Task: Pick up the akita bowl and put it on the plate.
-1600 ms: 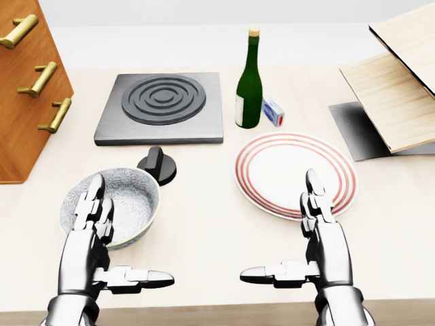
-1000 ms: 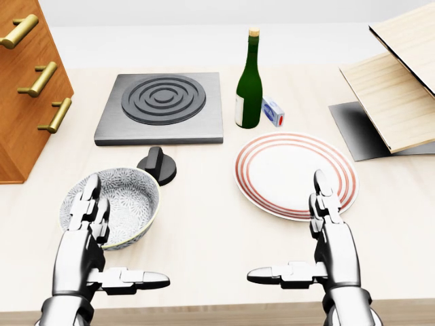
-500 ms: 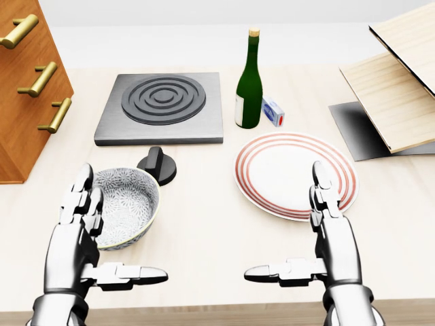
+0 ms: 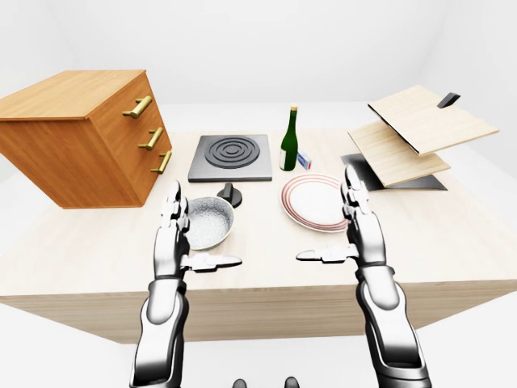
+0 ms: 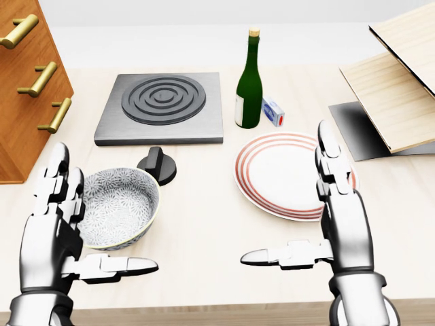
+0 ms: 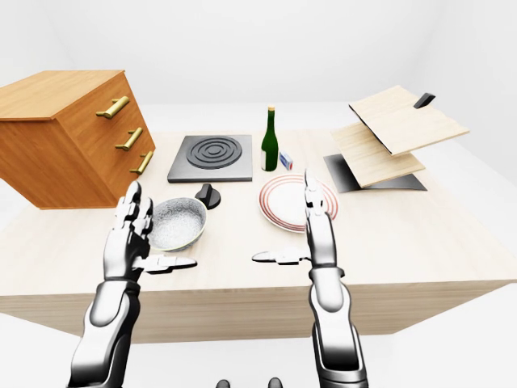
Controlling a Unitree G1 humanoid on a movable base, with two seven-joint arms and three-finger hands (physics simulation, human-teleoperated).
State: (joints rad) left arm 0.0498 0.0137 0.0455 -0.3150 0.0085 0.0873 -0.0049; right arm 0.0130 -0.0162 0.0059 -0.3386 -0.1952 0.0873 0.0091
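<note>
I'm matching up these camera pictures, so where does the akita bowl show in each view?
Left-eye view: akita bowl left of centre, just below the middle.
Head view: akita bowl lower left.
Right-eye view: akita bowl left of centre, just below the middle.
Shared landmark: black knob just up-right of its rim in all three.

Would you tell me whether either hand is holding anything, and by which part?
Nothing is held: left hand and right hand are both open; the akita bowl lies ungrasped.
</note>
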